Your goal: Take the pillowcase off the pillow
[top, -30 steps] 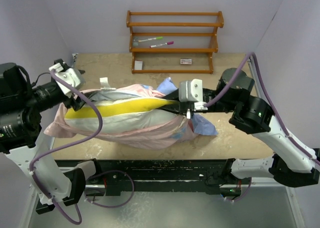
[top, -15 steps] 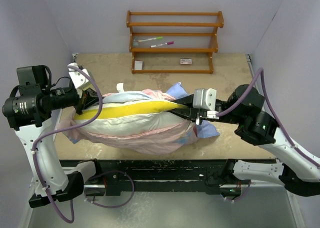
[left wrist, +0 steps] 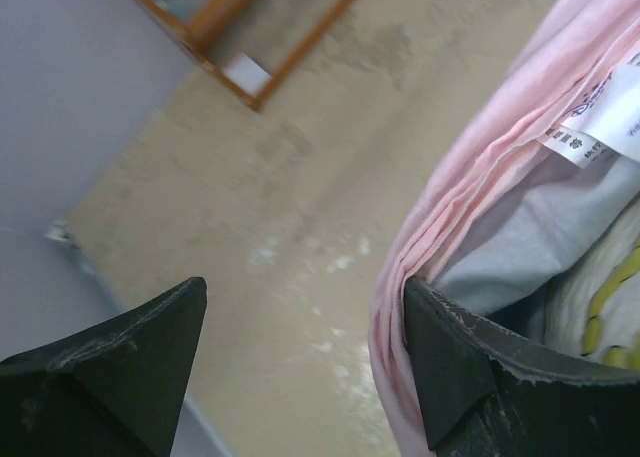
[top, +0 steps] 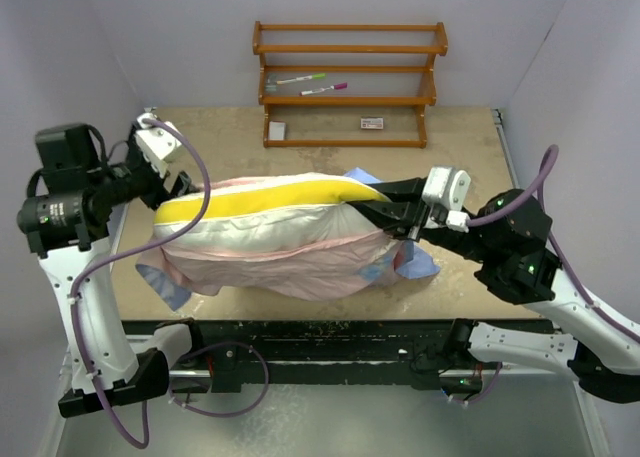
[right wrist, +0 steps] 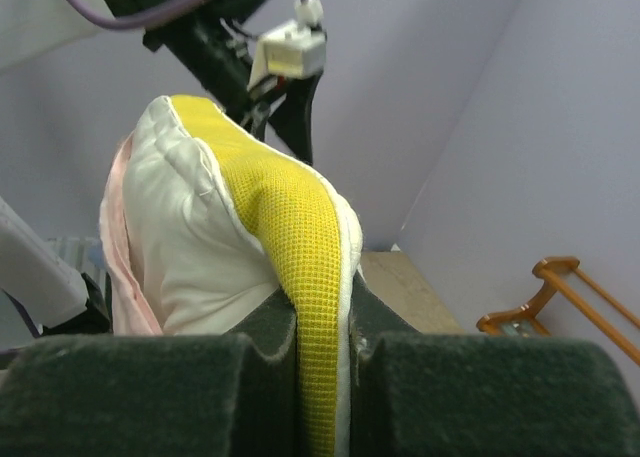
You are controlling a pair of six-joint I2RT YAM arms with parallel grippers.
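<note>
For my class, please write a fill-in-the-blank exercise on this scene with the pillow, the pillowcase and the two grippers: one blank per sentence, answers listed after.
1. The right gripper is shut on the pillow at its ____ side band.
2. The left gripper has its jaws ____.
3. Beside the left gripper, the bunched folds of the pillowcase are pale ____.
4. The number of markers lying on the wooden rack is ____.

Missing words: yellow; open; pink; two

White sewn-in tag point(left wrist: 600, 127) on the pink edge of the pillowcase point(left wrist: 480, 192) carries small bluish print, possibly care text, too blurred to read.
</note>
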